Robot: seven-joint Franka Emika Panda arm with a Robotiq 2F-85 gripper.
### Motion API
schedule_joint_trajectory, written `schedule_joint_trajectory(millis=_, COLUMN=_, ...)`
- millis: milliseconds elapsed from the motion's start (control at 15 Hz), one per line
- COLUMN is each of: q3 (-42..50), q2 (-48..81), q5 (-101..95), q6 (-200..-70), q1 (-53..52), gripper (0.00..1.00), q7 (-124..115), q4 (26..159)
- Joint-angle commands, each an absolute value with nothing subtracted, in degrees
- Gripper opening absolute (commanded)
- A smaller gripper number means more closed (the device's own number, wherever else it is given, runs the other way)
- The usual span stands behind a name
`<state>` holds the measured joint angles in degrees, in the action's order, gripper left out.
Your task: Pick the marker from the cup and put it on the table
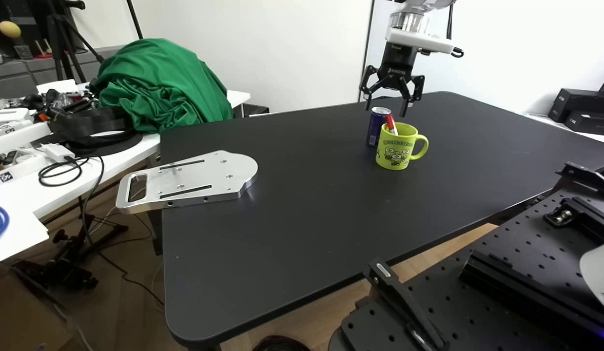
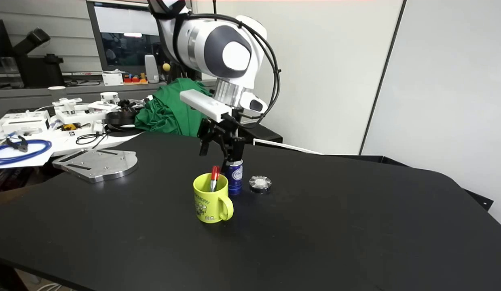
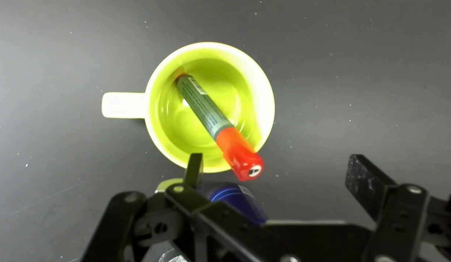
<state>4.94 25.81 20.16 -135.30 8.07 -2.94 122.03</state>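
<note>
The lime-green cup [image 1: 392,152] stands upright on the black table [image 1: 292,239]; it also shows in an exterior view [image 2: 206,204] and in the wrist view [image 3: 264,105]. The marker [image 3: 205,105] leans inside the cup, with its grey body in the cup and its red cap sticking out over the rim. The cap also shows in both exterior views [image 1: 390,123] [image 2: 215,173]. My gripper [image 1: 385,106] is open and empty, above and behind the cup. In the wrist view the marker's cap lies between the open fingers [image 3: 276,163], nearer the left finger, and touches neither.
A blue can [image 2: 235,178] stands close behind the cup, under the gripper; it also shows in the wrist view [image 3: 236,200]. A small round disc [image 2: 260,184] lies beside it. A silver metal plate [image 1: 204,175] overhangs the table's edge. A cluttered white desk [image 1: 19,195] stands beyond.
</note>
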Motion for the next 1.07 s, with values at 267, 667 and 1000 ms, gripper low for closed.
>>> schedule_joint_trajectory(millis=267, q3=4.9, q2=27.0, q5=20.3, q6=-133.5, q1=8.6, gripper=1.0, q7=-6.3, q4=120.0)
schedule_joint_trajectory(millis=667, q3=5.0, q2=28.0, q5=20.1, q6=-133.8, q1=8.8, gripper=0.73, q7=-6.9, q4=119.3)
schedule_joint_trajectory(millis=1000, q3=5.2, q2=28.7, q5=19.9, q6=-133.8, q1=8.8, gripper=0.38, q7=-7.2, q4=119.0)
